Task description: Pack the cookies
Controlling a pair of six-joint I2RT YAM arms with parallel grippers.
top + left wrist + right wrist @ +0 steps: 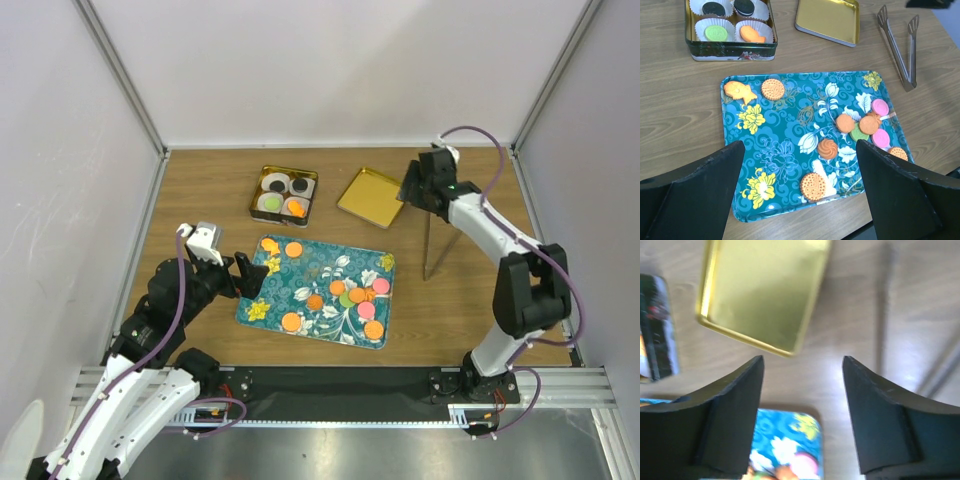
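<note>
The cookies (845,123) lay scattered on the patterned tray (785,145) at the middle of the counter (200,190), most bunched toward its right end. Four more sat in paper cups (767,27) inside the tin (730,51) at upper left. The left jaws were spread wide over the tray's left edge, pinching nothing. The right jaws, also spread, hovered near the gold lid (369,197), left of the tongs (908,82).

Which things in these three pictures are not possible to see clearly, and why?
Left wrist view: near right corner of the tray sits behind the left gripper, jaws open; top edge cuts the tin.
Right wrist view: the tongs are only blurred streaks.
Top view: the clustered cookies overlap, too small to count.
</note>
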